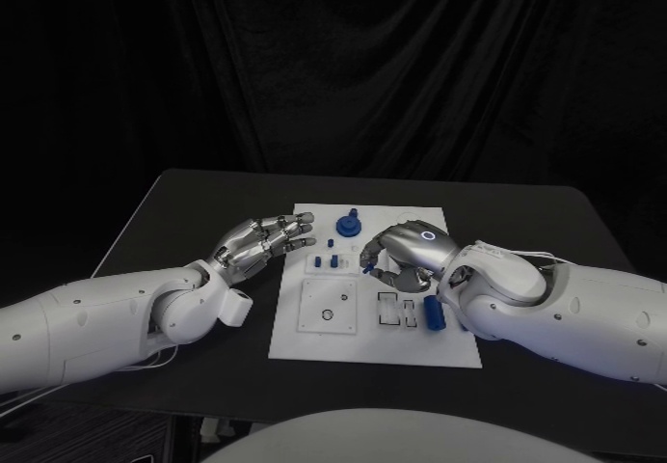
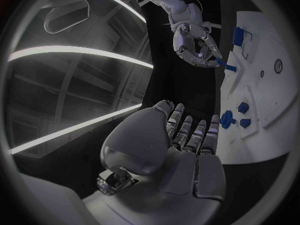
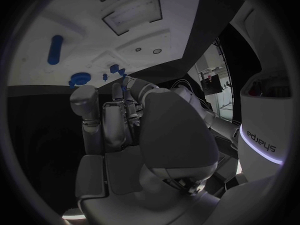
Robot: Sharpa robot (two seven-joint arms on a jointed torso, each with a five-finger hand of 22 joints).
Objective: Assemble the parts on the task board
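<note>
My left hand hovered empty, fingers spread, at left edge of smooth white board. Right hand pinched small blue peg.

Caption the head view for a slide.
Both hands, left hand and right hand, hover over the task board beside blue parts.

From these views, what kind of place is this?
Likely a robot lab or test cell: a black table backed by dark curtains, a white task board with blue parts, and ceiling strip lights in the left wrist view.
</note>
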